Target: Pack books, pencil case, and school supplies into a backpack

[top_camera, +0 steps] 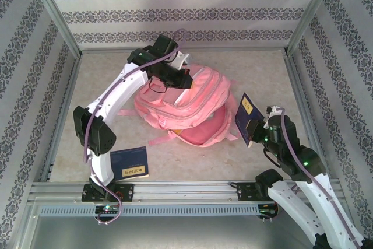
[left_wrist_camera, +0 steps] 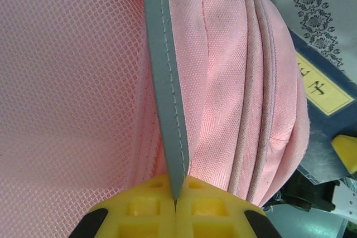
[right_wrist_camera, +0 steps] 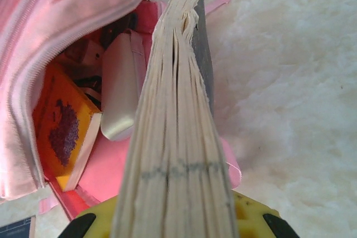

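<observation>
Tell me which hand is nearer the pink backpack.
Left. The left hand pinches the backpack's grey trim at its far side; the right hand holds a navy book beside its right edge.

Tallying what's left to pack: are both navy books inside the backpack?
No, one navy book lies on the table by the left arm's base; the right hand holds the second navy book.

- Backpack (top_camera: 195, 100): pink, grey trim strip.
- Book at right (top_camera: 246, 118): navy cover, yellow label.
- Book at left (top_camera: 129, 161): navy, yellow label.
- Walls (top_camera: 175, 4): white, dark floral bands.
</observation>
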Controlling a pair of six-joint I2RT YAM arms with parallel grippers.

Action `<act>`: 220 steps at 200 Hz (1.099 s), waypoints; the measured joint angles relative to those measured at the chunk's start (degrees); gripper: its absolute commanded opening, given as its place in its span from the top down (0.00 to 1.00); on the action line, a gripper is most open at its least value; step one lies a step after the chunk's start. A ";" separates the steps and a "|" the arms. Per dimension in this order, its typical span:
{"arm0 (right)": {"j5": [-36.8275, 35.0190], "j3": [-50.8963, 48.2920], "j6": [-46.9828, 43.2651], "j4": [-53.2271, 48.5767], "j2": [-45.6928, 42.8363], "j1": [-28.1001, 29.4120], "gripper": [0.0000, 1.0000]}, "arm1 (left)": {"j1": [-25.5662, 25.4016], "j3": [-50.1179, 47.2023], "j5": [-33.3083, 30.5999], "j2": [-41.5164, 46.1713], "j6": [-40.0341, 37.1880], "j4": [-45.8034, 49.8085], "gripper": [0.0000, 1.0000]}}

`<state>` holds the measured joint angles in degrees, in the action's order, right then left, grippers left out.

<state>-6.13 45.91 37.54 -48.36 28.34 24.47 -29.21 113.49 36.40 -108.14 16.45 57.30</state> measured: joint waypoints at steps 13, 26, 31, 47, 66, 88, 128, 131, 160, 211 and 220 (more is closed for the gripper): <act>-0.35 1.53 0.04 -1.49 -0.22 0.00 1.00 | 0.09 0.44 0.61 -0.61 0.02 0.24 1.00; -0.63 3.13 0.24 -2.71 -0.63 0.00 1.00 | 0.20 0.81 1.22 -1.03 0.02 0.26 1.00; -0.57 3.58 0.52 -2.89 -0.74 0.00 1.00 | 0.33 0.90 1.57 -1.14 0.04 0.26 1.00; 0.13 5.14 1.73 -3.08 -0.87 0.00 1.00 | 0.83 1.20 3.10 -1.27 0.33 0.24 1.00; 2.73 5.57 4.37 -3.08 -0.83 0.00 1.00 | 2.01 1.42 5.03 -1.29 0.94 0.20 1.00; 8.26 4.13 8.44 -1.05 -0.70 0.00 1.00 | 2.93 2.12 6.80 -1.44 1.79 0.15 1.00; 21.11 -9.29 18.23 15.15 0.17 0.00 1.00 | 3.74 2.80 9.81 -1.55 3.08 0.13 1.00; 21.73 -10.08 18.64 16.31 0.52 0.00 1.00 | 3.74 2.80 9.99 -1.55 3.15 0.11 1.00; 26.29 -15.85 23.08 28.57 5.14 0.00 1.00 | 3.98 2.80 11.30 -1.57 3.54 -0.02 1.00; 29.24 -18.99 25.42 53.86 22.58 0.11 1.00 | 4.52 2.80 13.44 -1.81 4.39 -0.94 1.00; 29.62 -18.62 25.07 57.42 27.28 0.52 1.00 | 4.59 2.80 13.79 -1.81 4.79 -1.22 1.00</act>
<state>23.49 27.29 62.61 9.06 55.61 24.99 -24.62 116.29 50.19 -109.95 21.23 56.07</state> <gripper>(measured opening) 0.130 0.050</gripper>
